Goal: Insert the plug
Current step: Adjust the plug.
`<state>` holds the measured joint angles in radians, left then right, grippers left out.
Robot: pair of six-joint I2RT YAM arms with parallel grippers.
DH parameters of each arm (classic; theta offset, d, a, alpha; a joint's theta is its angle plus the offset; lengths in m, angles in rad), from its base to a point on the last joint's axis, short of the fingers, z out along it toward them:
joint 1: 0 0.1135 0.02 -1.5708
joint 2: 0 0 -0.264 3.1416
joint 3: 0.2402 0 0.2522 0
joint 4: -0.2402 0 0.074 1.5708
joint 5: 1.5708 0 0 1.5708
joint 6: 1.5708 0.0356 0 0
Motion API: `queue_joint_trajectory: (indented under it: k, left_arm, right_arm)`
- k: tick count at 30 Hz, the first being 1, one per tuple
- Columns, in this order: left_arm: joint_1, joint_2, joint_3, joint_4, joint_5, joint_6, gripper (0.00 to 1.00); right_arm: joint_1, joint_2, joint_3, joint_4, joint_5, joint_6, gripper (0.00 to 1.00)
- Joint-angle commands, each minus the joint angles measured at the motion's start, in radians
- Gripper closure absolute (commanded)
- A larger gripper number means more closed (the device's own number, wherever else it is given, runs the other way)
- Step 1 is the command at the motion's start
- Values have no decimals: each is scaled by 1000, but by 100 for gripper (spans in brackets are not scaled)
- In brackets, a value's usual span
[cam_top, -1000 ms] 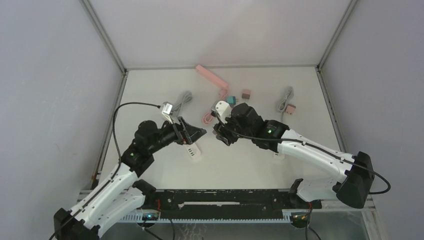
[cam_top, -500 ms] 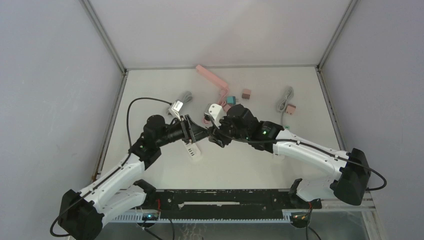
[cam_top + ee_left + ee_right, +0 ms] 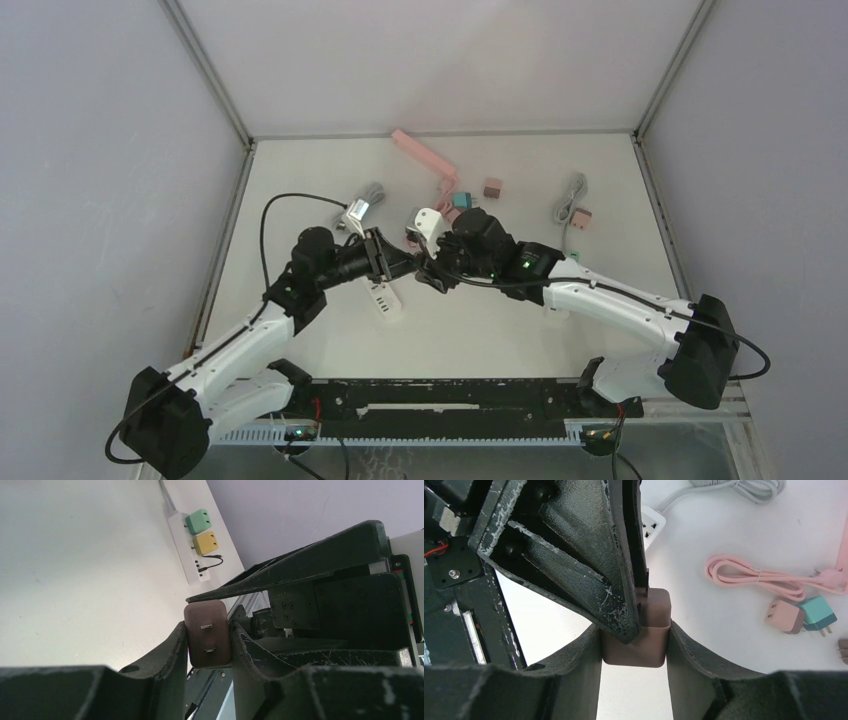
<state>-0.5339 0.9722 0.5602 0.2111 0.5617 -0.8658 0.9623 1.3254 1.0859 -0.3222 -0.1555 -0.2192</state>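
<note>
Both arms meet nose to nose mid-worktop [image 3: 480, 330]! The brown plug [image 3: 644, 630] hangs between them, off the surface. The right gripper [image 3: 430, 275] has its jaws clamped on the plug's body. From 9 o'clock in the top view, the left gripper [image 3: 403, 264] has narrow jaws pressed against both flanks of the same plug, two prongs facing its camera. The white power strip [image 3: 383, 300] lies at 7 o'clock, just beside them, with no adapters plugged in.
</note>
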Motion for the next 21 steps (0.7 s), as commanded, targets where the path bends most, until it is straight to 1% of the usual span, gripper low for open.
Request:
queue_joint_trajectory:
  k: [1,4,6,8,10,16,21]
  left_arm:
    - [1,-68,13,119,-4,-4,100]
    - [14,-116,-19,150,-54,-14,100]
    - [24,-148,-34,164,-85,-18,100]
    - [31,-178,-49,183,-116,-26,100]
    - [35,-208,-74,213,-142,-39,100]
    - [38,-261,-141,317,-201,-91,100]
    - [38,-296,-193,418,-245,-143,100]
  right_arm:
    - [-21,-33,1,118,-39,46,48]
    - [-58,-64,-25,182,-87,115,41]
    - [-89,-84,-52,251,-146,190,31]
    - [-119,-106,-93,341,-190,278,18]
    - [-148,-121,-137,445,-225,386,14]
    - [-223,-121,-218,699,-293,696,13]
    - [-265,-52,-252,925,-388,966,13]
